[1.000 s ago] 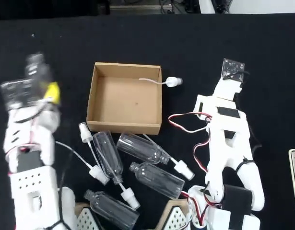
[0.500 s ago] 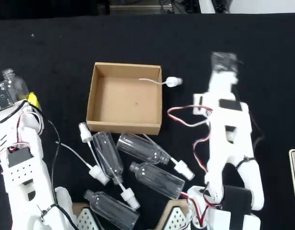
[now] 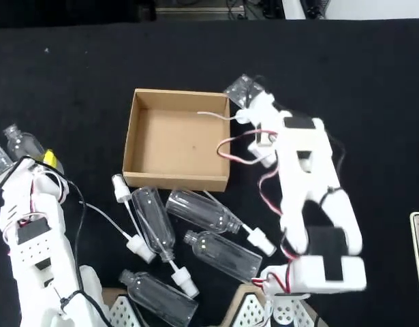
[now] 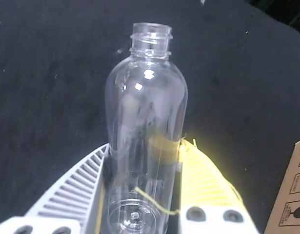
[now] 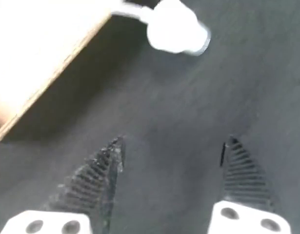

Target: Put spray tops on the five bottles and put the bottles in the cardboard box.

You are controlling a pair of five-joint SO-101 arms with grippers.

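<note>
— Bottle (image 4: 146,112): where is it?
— Clamped in the left gripper (image 4: 145,146), capless, out beyond the box's (image 3: 131,139) left side, above the black table (image 3: 373,82).
— And the right gripper (image 5: 171,146)?
— Fingers spread wide, holding nothing, near a spray top (image 5: 176,27) by the box's corner. Four other bottles (image 3: 204,210) lie before the box.

A black table (image 3: 93,54) carries a cardboard box (image 3: 175,146) mid-frame. Four bottles (image 3: 199,210) lie below it, with spray tops (image 3: 138,245) among them.
</note>
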